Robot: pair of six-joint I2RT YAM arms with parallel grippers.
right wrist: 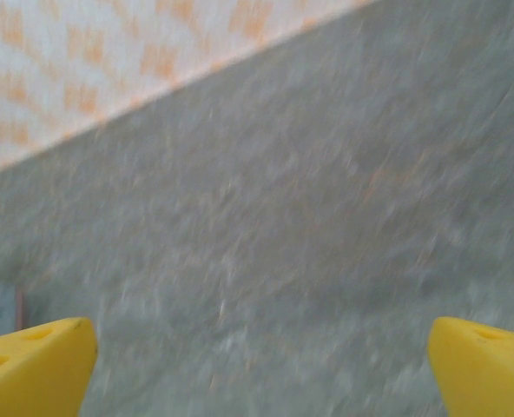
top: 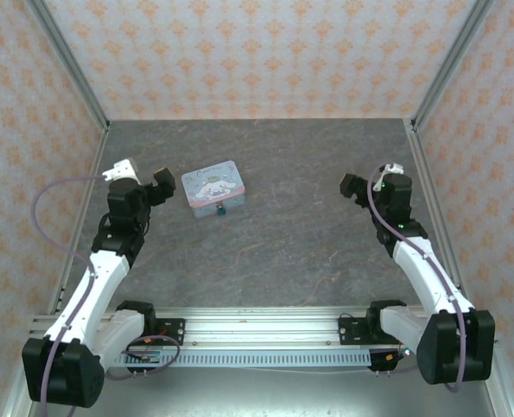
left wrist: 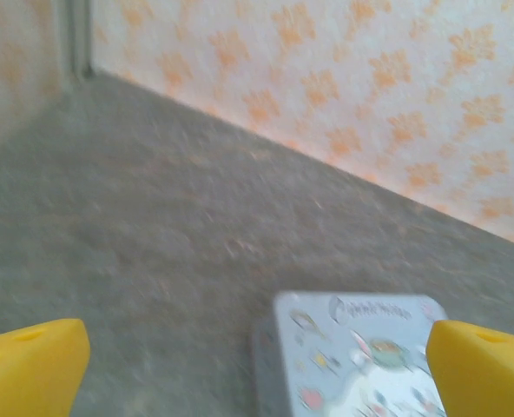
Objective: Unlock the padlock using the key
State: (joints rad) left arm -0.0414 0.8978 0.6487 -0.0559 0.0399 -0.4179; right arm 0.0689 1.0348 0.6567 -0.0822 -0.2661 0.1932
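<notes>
Teal-green padlock point(top: 221, 209) is noted at the near edge of the pale blue tin point(top: 213, 187), on the grey table point(top: 300, 252). The left gripper point(top: 159, 183) is held just beside the tin, its yellow fingers point(left wrist: 31, 365) spread wide; the right gripper point(top: 353, 187) is stationed well apart, likewise spread. It is judged that the padlock body should be steadied squarely before any key is presented, the tin left undisturbed

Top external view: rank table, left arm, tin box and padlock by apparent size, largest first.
1. table
2. left arm, which is nearer the camera, so its size is flattered
3. tin box
4. padlock, a tiny teal speck at the tin's near edge
</notes>
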